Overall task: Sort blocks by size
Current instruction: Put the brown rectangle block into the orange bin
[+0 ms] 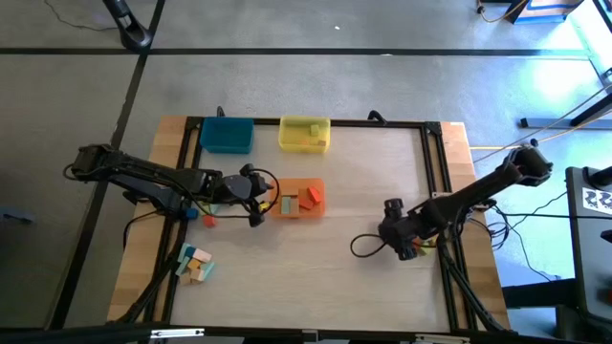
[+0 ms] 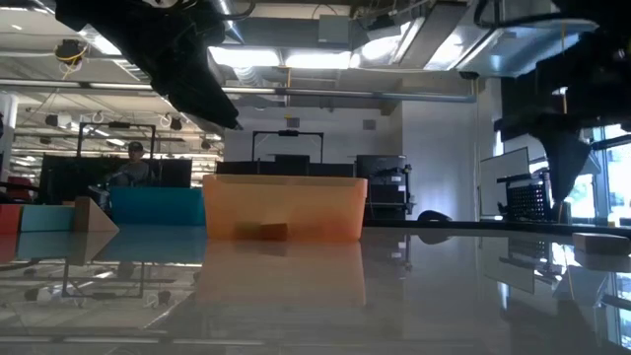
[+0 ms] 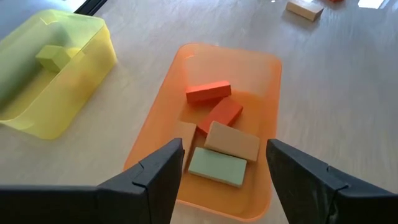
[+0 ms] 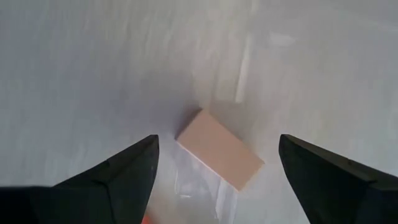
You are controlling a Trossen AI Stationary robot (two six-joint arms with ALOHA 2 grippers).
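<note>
I see five flat blocks in the orange tray [image 3: 267,74] mid-table: two red-orange ones [image 3: 209,92], two natural-wood slabs [image 3: 232,140] and a pale green slab [image 3: 217,167], lying partly overlapped. The yellow tray [image 3: 93,68] at the far edge holds a yellow-green block [image 3: 55,57]. The blue tray [image 1: 227,135] sits beside it; I can't make out any contents.

A small cluster of loose blocks [image 1: 194,265] (wood, yellow, light blue) sits near the front left corner. One small red-orange block [image 1: 208,221] lies on the table just by the left arm. On the right, a plain wood rectangular block [image 4: 219,149] lies flat on the tabletop, angled diagonally in the right wrist view.

No readable text on blocks or trays. A black-and-white marker pattern [image 1: 599,200] shows at the right edge of the high view, not legible.

Left gripper [image 3: 222,180]: arm stretched in from the left, hovering over the near end of the orange tray, fingers spread and empty. Right gripper [image 4: 216,180]: arm reaching in from the right side, pointed down at the wood block, fingers wide apart on either side of it, not touching as far as I see.
</note>
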